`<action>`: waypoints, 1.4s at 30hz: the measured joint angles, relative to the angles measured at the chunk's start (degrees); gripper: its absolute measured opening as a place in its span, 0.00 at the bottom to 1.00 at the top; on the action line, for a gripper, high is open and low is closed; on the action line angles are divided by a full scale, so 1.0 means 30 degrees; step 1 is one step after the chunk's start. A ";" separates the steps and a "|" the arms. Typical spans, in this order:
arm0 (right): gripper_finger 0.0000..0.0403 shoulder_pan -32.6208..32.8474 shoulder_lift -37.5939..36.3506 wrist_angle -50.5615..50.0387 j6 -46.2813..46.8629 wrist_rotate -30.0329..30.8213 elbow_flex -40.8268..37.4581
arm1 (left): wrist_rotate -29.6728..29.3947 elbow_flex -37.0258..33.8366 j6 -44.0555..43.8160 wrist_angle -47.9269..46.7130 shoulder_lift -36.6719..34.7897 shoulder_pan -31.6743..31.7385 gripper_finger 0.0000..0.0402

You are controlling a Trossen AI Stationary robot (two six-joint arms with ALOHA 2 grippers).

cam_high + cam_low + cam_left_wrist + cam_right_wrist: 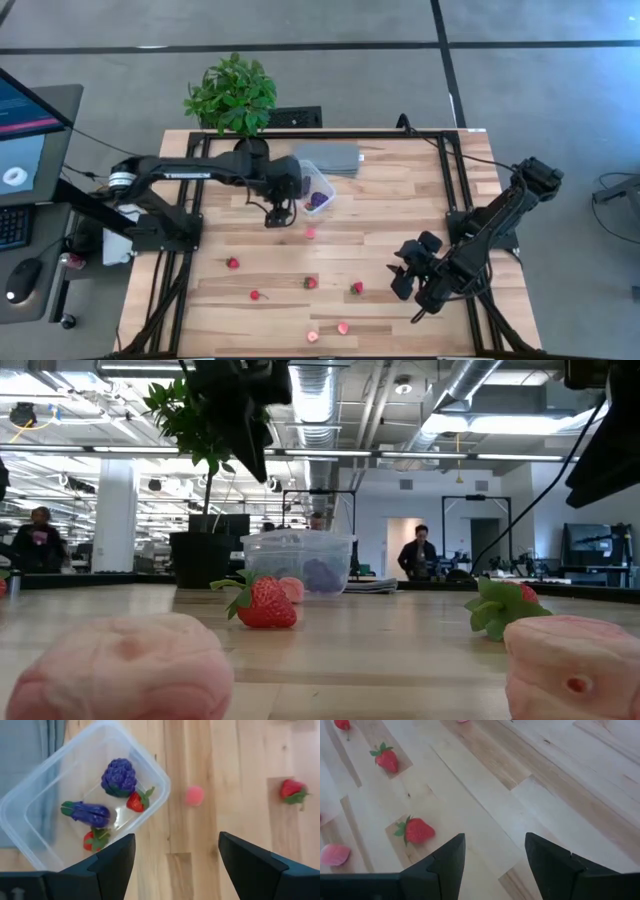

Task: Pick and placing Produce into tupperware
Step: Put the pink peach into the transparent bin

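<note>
Clear plastic forms the tupperware (318, 188), which sits at the table's 12 o'clock edge beside a grey slab (330, 158). It already holds two purple pieces (119, 777) and two red strawberries (137, 802). The left gripper (279, 215) hangs just off the tupperware's 7 o'clock corner, jaws wide open and empty. A pale pink piece (310, 232) lies near it on the wood, toward 4 o'clock from the gripper. The remaining produce is scattered toward 6 o'clock: red strawberries (232, 263) and pink pieces (343, 327). The right gripper (408, 282) waits at the table's 4 o'clock side, jaws apart, holding nothing, with a strawberry (416, 831) just ahead of it.

Risks, as judged: the pink piece is small and rounded, so an off-centre closure may squirt it sideways. A low approach close to the tupperware could nudge the light box out of position.
</note>
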 joint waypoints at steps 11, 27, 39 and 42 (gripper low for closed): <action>0.57 -0.0290 0.0000 0.0051 -0.0349 0.0000 0.0000 | -0.1708 -0.3649 -0.4132 0.3597 -0.2118 -0.2543 0.69; 0.57 -0.0062 0.0000 0.0000 -0.0349 -0.0405 0.0000 | -0.4021 -1.1865 -0.8111 1.5166 -0.3578 -0.3938 0.69; 0.57 -0.0338 -0.0007 0.0015 -0.0502 -0.0453 -0.0007 | -0.4793 -1.3806 -0.8420 1.8362 -0.2822 -0.3985 0.69; 0.57 -0.0533 -0.0007 0.0012 -0.0536 -0.0452 -0.0007 | -0.4555 -1.3799 -0.8420 1.9925 -0.1802 -0.3978 0.69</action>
